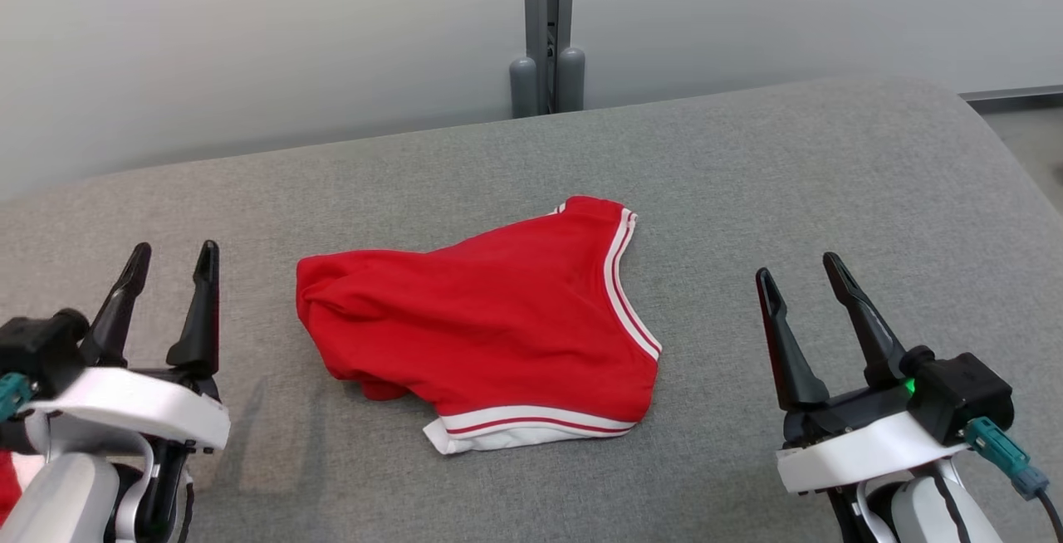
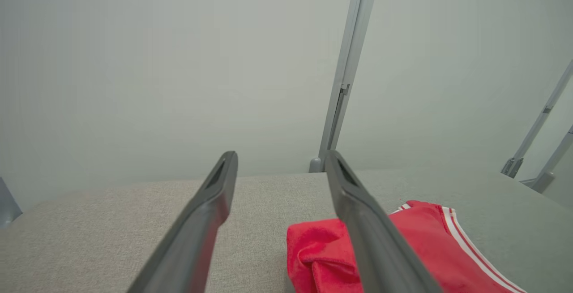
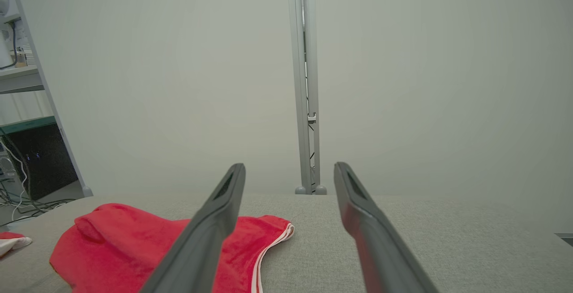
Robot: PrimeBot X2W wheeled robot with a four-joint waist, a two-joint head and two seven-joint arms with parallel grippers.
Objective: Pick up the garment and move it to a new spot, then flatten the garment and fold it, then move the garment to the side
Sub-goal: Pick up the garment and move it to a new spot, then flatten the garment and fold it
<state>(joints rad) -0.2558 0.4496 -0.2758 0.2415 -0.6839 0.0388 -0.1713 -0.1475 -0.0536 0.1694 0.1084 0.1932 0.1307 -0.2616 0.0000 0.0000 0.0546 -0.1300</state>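
A red garment (image 1: 490, 319) with white-and-red striped trim lies folded in a compact heap at the middle of the grey padded table (image 1: 747, 194). My left gripper (image 1: 173, 256) hovers open at the lower left, well clear of the cloth. At the lower right my right gripper (image 1: 801, 269) is open too, a hand's width from the striped edge. In the left wrist view the garment (image 2: 421, 248) lies to the right of my open left gripper (image 2: 280, 158). Seen from the right wrist, the garment (image 3: 125, 248) lies left of my open right gripper (image 3: 288, 170).
A grey metal post (image 1: 548, 28) stands behind the table's far edge against a pale wall. The table's rounded right corner (image 1: 980, 136) drops off to the floor. A shelf with cables (image 3: 22, 105) shows at the far left of the right wrist view.
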